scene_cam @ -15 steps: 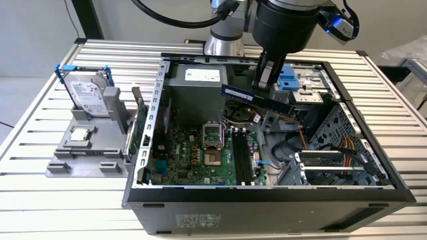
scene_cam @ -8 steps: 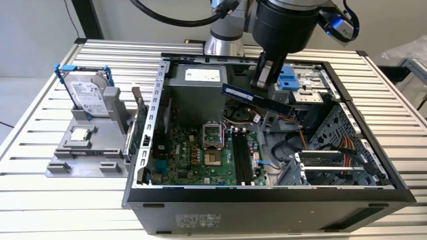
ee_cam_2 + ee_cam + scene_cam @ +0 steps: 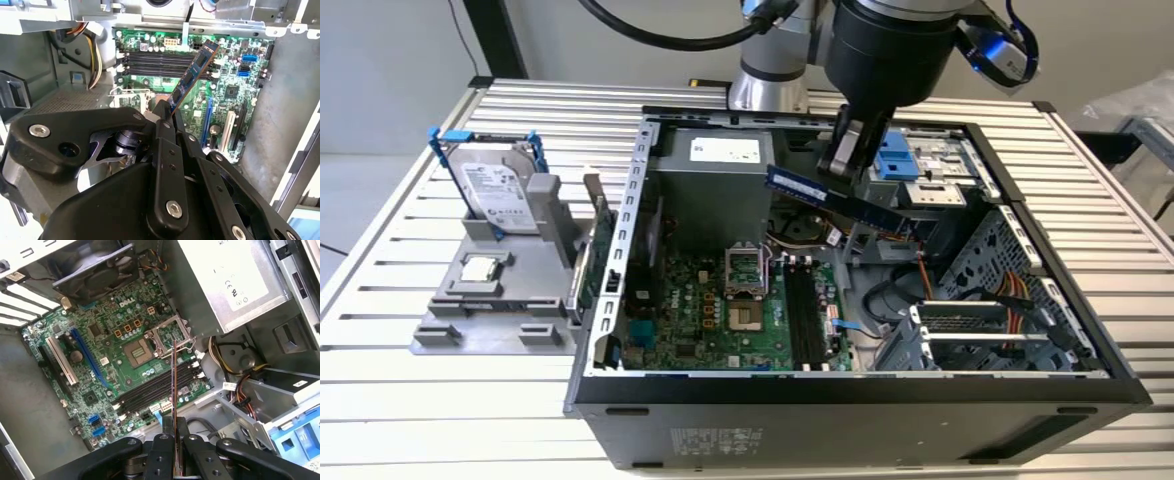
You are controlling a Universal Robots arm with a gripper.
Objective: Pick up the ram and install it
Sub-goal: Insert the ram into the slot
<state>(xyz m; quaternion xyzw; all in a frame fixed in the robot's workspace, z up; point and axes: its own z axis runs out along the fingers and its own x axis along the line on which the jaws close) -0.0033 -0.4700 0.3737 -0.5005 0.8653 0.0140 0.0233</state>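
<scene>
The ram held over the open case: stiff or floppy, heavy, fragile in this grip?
Probably stiff: the ram juts straight out either side of the gripper without sagging. Likely light: in the first wrist view it is a thin edge. Being a thin bare board, it may crack if twisted.
</scene>
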